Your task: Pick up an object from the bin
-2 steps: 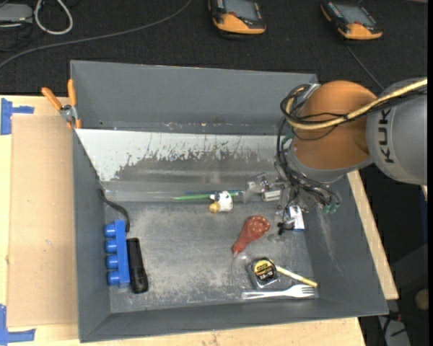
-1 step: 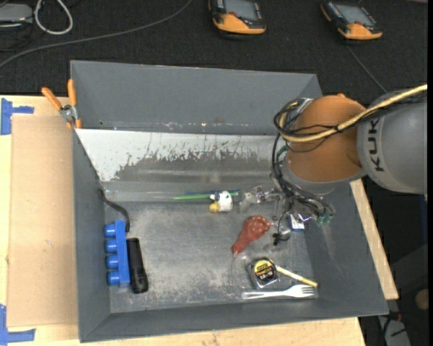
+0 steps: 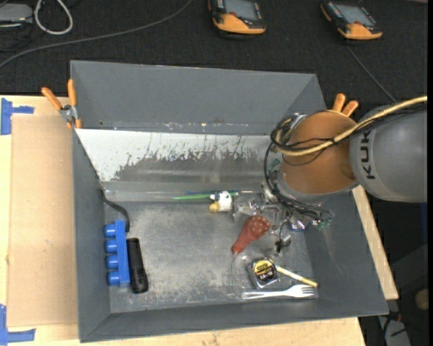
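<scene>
Red plastic piece (image 3: pixel 252 233), tapered, just left of claw (image 3: pixel 280 225), possibly touching. Likely light, stiff, slick; take across its narrow lower end. Claw's opening and hold: cannot tell.

A dark, matte black floor (image 3: pixel 151 34) spans the upper part of the frame. At the upper left a looped white cable (image 3: pixel 55 16) lies on it. An orange-and-black handheld device (image 3: pixel 236 13) rests at top centre, and a second orange-and-black device (image 3: pixel 351 19) at the upper right.
</scene>
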